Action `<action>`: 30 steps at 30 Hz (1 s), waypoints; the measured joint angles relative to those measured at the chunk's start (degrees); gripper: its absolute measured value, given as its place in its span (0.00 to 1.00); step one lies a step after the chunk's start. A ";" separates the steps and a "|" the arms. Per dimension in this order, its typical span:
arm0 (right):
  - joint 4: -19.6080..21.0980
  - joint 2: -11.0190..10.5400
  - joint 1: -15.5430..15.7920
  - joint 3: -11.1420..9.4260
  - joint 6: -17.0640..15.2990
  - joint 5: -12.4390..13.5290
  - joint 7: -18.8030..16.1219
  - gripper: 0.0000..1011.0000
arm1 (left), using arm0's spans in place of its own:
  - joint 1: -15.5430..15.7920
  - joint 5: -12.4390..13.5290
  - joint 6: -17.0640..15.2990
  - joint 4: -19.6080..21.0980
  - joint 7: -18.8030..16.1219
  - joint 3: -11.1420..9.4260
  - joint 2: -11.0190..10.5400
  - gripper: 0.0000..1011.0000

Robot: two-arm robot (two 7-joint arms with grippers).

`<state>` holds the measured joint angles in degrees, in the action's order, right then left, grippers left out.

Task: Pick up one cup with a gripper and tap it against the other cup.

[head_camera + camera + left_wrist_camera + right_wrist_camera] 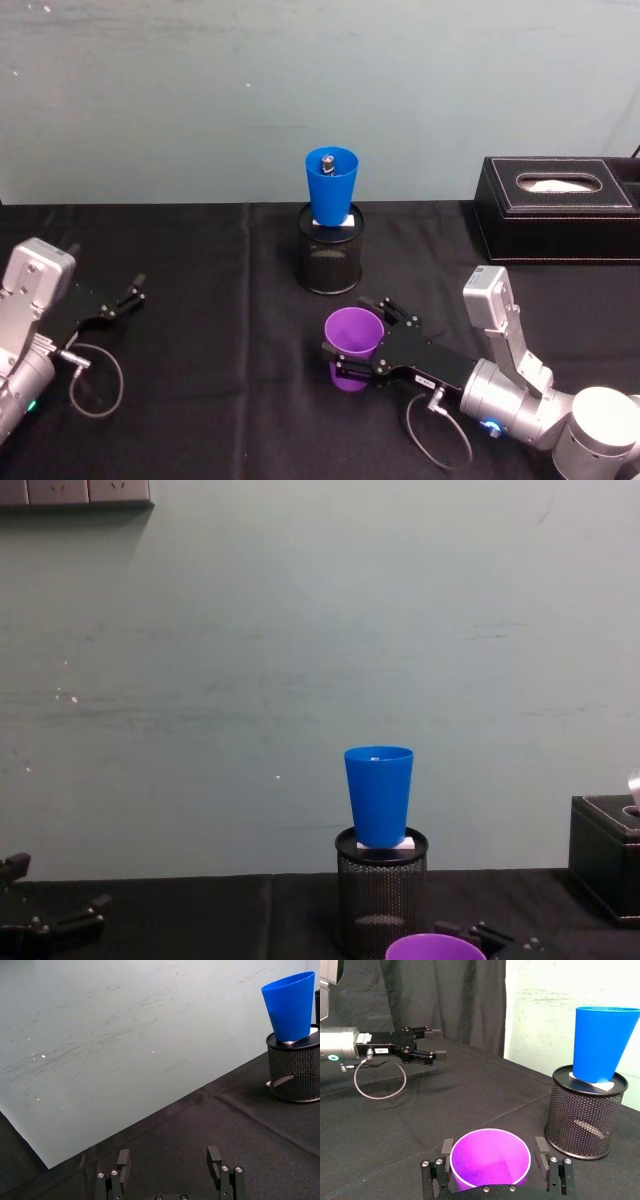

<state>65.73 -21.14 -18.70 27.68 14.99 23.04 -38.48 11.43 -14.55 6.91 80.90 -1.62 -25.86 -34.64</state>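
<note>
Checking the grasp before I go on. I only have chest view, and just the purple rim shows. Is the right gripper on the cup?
Observer: Right gripper straddles the purple cup, a finger each side; a gap shows at one finger, so it looks unclamped.
Operator: Left arm in the way?
Observer: No. Left gripper is open, far left, apart from both cups.
Operator: Anything inside the target?
Observer: Yes, a small metal object sits inside the blue cup.

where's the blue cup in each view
Head view: blue cup centred, above the middle.
Left wrist view: blue cup far off, atop the mesh holder.
Right wrist view: blue cup beyond the purple cup.
Chest view: blue cup right of centre, lower half.
Shared landmark: the mesh holder under it.
</note>
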 joint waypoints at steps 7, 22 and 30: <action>0.15 -0.10 0.01 0.11 -0.31 0.02 0.00 0.94 | 0.00 0.00 0.00 0.00 0.00 0.00 0.00 0.99; 0.32 -0.19 0.00 0.21 -0.62 0.03 0.04 0.75 | 0.00 0.00 0.00 0.00 0.00 0.00 0.00 0.99; 3.44 -1.08 0.25 -0.23 -1.24 -0.62 0.78 0.74 | 0.00 0.00 0.00 0.00 0.00 0.00 -0.01 0.99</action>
<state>69.17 -22.22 -18.45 27.45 13.75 22.42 -37.70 11.43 -14.55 6.91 80.90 -1.62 -25.86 -34.65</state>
